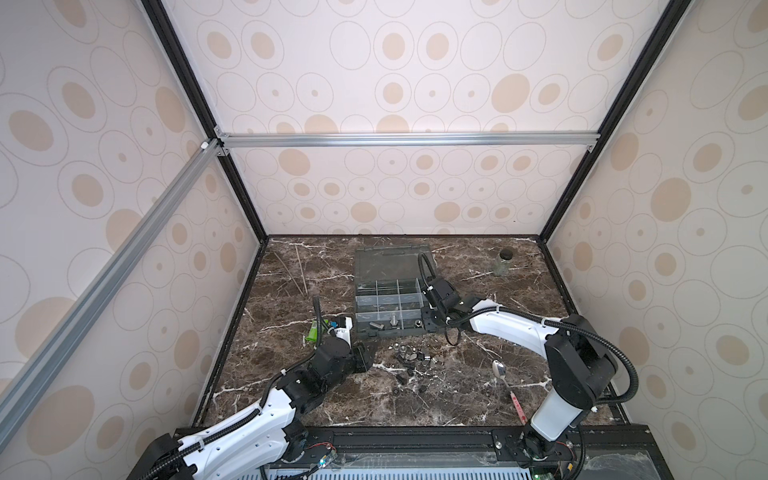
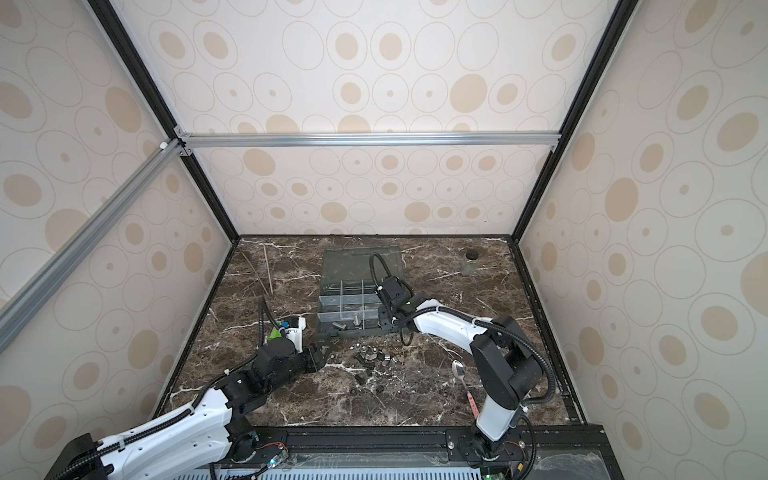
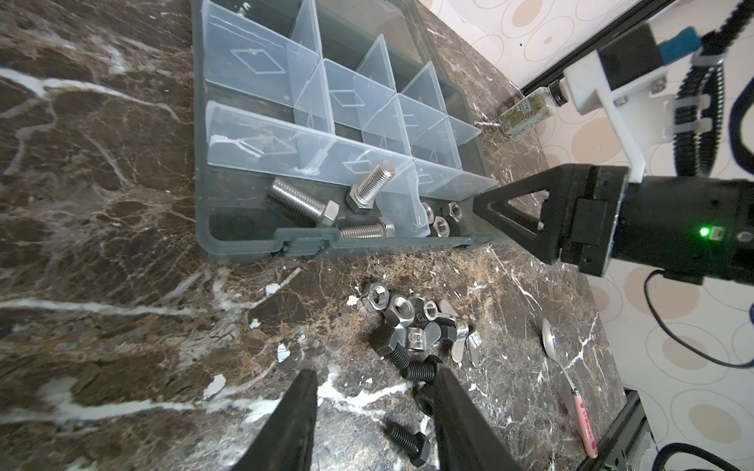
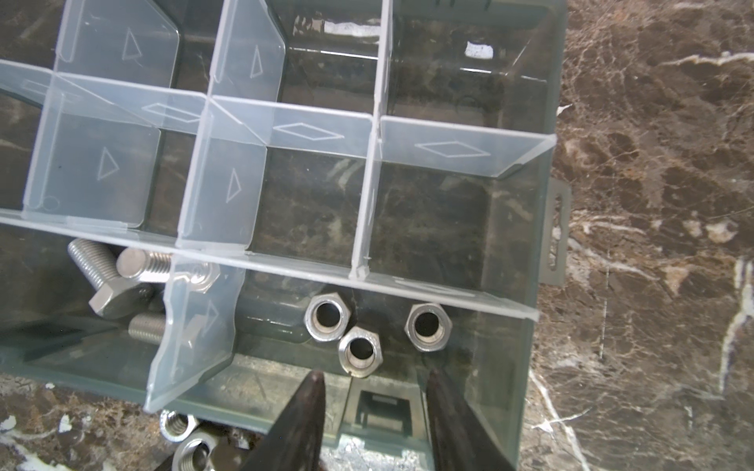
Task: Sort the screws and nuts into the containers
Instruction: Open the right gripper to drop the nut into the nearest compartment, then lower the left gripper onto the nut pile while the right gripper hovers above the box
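1. Three silver screws (image 3: 302, 204) are lying in the front row of the grey box (image 3: 200, 163), the row nearest the arms, left of a clear divider (one is leaning up against it).
2. Three silver nuts (image 4: 359, 351) are sitting flat on the other side of that divider, in the right-hand end compartment of the same row, close together.
3. The right gripper (image 4: 373, 377) is hanging just over that nut compartment at the box's front wall. Its two dark fingers (image 4: 304, 412) are standing apart with nothing between them.
4. The other compartments I can see are holding nothing, and the clear lid (image 1: 388, 259) is lying open flat behind the box.
5. Just in front of the box, a loose heap of nuts and screws (image 3: 408, 322) is waiting on the marble table (image 1: 457, 395): silver nuts, what look like wing nuts, and black screws tangled together.
6. A few black pieces are lying apart from the heap, nearer the arms, among them one black screw (image 3: 408, 442).
7. The left gripper (image 3: 375, 372) is hovering low over the table beside the heap, jaws parted and gripping nothing; that lone black screw is lying loose on the table to its right.
8. Further out, a spoon (image 1: 498, 369) with a pink handle is lying right of the heap, a small jar (image 1: 501, 262) with a black lid is standing at the far right, and thin sticks (image 1: 301, 270) are lying at the far left.
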Controlling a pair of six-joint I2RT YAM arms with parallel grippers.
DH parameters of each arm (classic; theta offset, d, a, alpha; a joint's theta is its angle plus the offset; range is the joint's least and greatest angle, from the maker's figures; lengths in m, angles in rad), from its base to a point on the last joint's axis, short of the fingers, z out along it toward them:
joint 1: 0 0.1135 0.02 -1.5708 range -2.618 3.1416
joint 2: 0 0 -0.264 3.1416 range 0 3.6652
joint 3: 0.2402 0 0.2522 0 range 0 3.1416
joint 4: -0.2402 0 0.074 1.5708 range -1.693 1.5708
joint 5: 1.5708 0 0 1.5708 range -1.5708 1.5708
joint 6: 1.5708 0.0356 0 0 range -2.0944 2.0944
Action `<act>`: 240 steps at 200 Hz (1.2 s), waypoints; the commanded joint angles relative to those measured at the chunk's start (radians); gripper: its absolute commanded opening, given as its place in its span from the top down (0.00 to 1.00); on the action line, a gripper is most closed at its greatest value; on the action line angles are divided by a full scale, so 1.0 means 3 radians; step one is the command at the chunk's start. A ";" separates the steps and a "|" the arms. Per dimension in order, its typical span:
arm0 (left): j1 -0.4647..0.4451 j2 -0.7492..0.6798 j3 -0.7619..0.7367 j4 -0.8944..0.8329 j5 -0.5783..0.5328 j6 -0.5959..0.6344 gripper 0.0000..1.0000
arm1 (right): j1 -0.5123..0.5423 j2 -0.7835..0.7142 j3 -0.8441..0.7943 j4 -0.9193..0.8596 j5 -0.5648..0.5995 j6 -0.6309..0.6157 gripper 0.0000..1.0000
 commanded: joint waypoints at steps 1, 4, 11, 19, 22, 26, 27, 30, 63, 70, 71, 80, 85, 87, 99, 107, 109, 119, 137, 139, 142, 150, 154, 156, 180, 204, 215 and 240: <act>0.0008 0.0019 0.0070 0.0082 0.0016 -0.0043 0.53 | -0.0015 -0.0129 -0.0026 -0.0013 0.0056 0.0060 0.56; 0.0009 0.0019 0.0070 0.0085 0.0014 -0.0044 0.53 | -0.0014 -0.0136 -0.0033 -0.0011 0.0060 0.0065 0.56; 0.0008 0.0023 0.0070 0.0082 0.0021 -0.0037 0.54 | -0.0013 -0.0156 -0.0049 -0.0009 0.0063 0.0068 0.55; 0.0008 0.0031 0.0072 0.0079 0.0023 -0.0034 0.54 | -0.0013 -0.0177 -0.0067 -0.0008 0.0076 0.0073 0.56; 0.0007 0.0032 0.0074 0.0079 0.0026 -0.0032 0.54 | -0.0014 -0.0186 -0.0074 -0.0007 0.0076 0.0076 0.55; 0.0003 0.0035 0.0074 0.0081 0.0026 -0.0029 0.54 | -0.0014 -0.0196 -0.0082 -0.0008 0.0081 0.0080 0.56; 0.0005 0.0039 0.0074 0.0080 0.0026 -0.0028 0.54 | -0.0015 -0.0198 -0.0084 -0.0011 0.0082 0.0080 0.55; 0.0005 0.0040 0.0077 0.0079 0.0023 -0.0028 0.54 | -0.0016 -0.0207 -0.0089 -0.0011 0.0085 0.0085 0.55; -0.0003 0.0095 0.0109 0.0073 0.0036 0.0012 0.54 | -0.0021 -0.0292 -0.0156 -0.0010 0.0116 0.0113 0.55; -0.0003 0.0115 0.0124 0.0072 0.0036 0.0024 0.54 | -0.0021 -0.0315 -0.0171 -0.0011 0.0118 0.0122 0.55; -0.0003 0.0120 0.0128 0.0073 0.0036 0.0027 0.54 | -0.0019 -0.0314 -0.0172 -0.0007 0.0116 0.0119 0.55; -0.0014 0.0149 0.0148 0.0064 0.0043 0.0051 0.54 | -0.0021 -0.0335 -0.0186 -0.0011 0.0124 0.0130 0.55; -0.0009 0.0169 0.0160 0.0059 0.0042 0.0063 0.54 | -0.0020 -0.0345 -0.0196 -0.0010 0.0127 0.0132 0.55; -0.0016 0.0177 0.0167 0.0056 0.0045 0.0066 0.54 | -0.0017 -0.0352 -0.0198 -0.0013 0.0125 0.0136 0.55; -0.0023 0.0231 0.0200 0.0053 0.0056 0.0093 0.55 | -0.0017 -0.0376 -0.0218 -0.0013 0.0137 0.0144 0.55; -0.0024 0.0270 0.0225 0.0053 0.0069 0.0112 0.55 | -0.0018 -0.0388 -0.0238 -0.0012 0.0143 0.0156 0.55; -0.0029 0.0278 0.0231 0.0053 0.0071 0.0118 0.55 | -0.0021 -0.0390 -0.0241 -0.0013 0.0147 0.0160 0.55; -0.0039 0.0334 0.0261 0.0041 0.0086 0.0136 0.55 | -0.0018 -0.0416 -0.0269 -0.0016 0.0145 0.0165 0.55; -0.0067 0.0426 0.0321 0.0027 0.0108 0.0176 0.55 | -0.0023 -0.0463 -0.0311 -0.0024 0.0164 0.0181 0.55; -0.0070 0.0437 0.0327 0.0020 0.0108 0.0183 0.55 | -0.0022 -0.0471 -0.0319 -0.0024 0.0165 0.0185 0.55; -0.0076 0.0451 0.0337 0.0018 0.0109 0.0187 0.56 | -0.0024 -0.0483 -0.0327 -0.0020 0.0177 0.0188 0.55; -0.0085 0.0496 0.0360 0.0007 0.0103 0.0206 0.56 | -0.0020 -0.0502 -0.0346 -0.0020 0.0189 0.0193 0.55; -0.0090 0.0520 0.0373 -0.0002 0.0103 0.0207 0.56 | -0.0023 -0.0511 -0.0357 -0.0023 0.0190 0.0190 0.55; -0.0096 0.0528 0.0378 -0.0003 0.0103 0.0208 0.56 | -0.0022 -0.0515 -0.0361 -0.0021 0.0196 0.0195 0.55; -0.0126 0.0628 0.0455 -0.0040 0.0103 0.0251 0.56 | -0.0036 -0.0569 -0.0415 -0.0033 0.0207 0.0209 0.55; -0.0157 0.0693 0.0533 -0.0097 0.0070 0.0292 0.57 | -0.0042 -0.0616 -0.0473 -0.0022 0.0221 0.0229 0.55; -0.0166 0.0719 0.0562 -0.0113 0.0054 0.0312 0.57 | -0.0047 -0.0631 -0.0498 -0.0016 0.0221 0.0238 0.55; -0.0190 0.0814 0.0612 -0.0126 0.0059 0.0324 0.57 | -0.0055 -0.0657 -0.0523 -0.0037 0.0221 0.0243 0.55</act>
